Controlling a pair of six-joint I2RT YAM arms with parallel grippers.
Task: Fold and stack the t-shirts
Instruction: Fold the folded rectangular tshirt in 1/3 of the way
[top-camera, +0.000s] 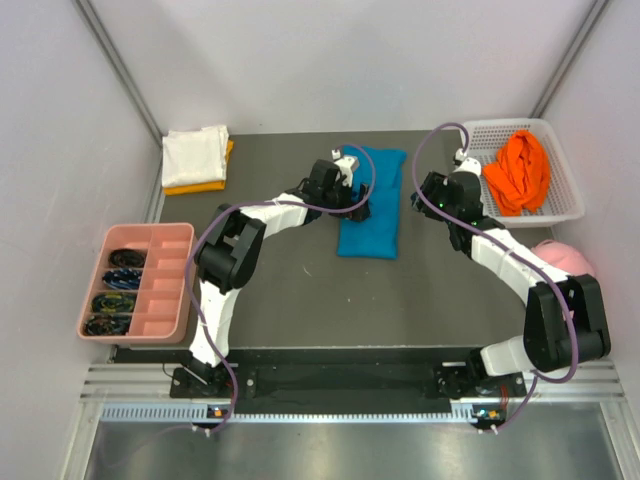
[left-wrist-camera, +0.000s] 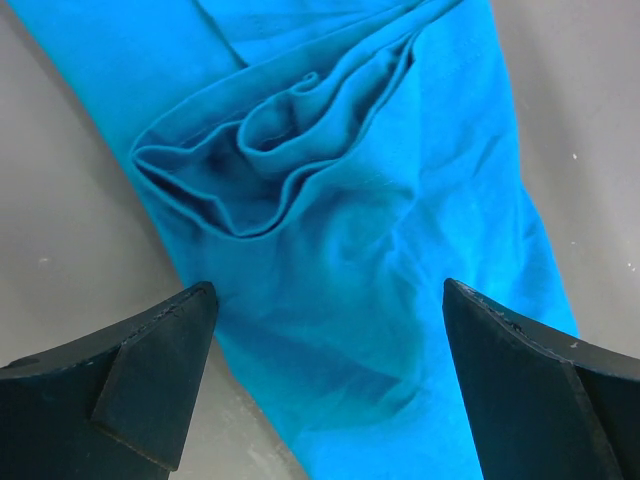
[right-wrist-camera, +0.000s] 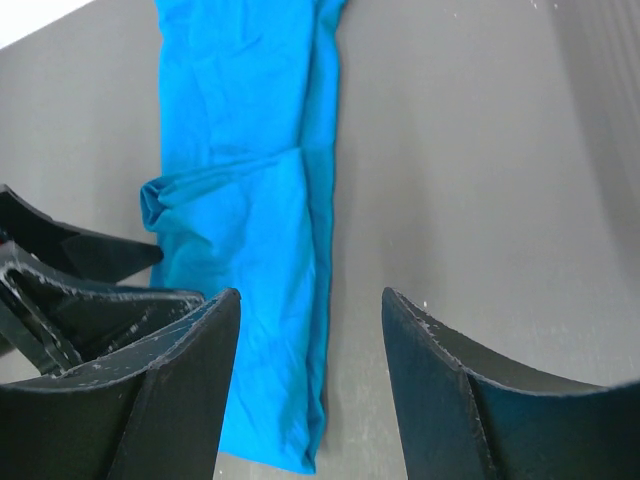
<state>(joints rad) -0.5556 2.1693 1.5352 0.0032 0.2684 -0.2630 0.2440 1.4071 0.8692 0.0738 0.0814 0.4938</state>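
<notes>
Two empty pincers: left pincer spread wide over, right pincer half-spread beside teal-blue t-shirt, long axis near-to-far.

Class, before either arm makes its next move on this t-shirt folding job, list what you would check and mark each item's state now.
1. Left hand open: ok, jaws wide above the teal-blue t-shirt.
2. Right hand empty: ok, open, nothing gripped.
3. Teal-blue t-shirt lying flat: not ok, folds bunched at one edge.
4. Left hand touching cloth: cannot tell.
5. Stack ready: ok, white t-shirt lies on the yellow-orange t-shirt.
6. Bright orange t-shirt folded: not ok, crumpled in the white basket.
</notes>
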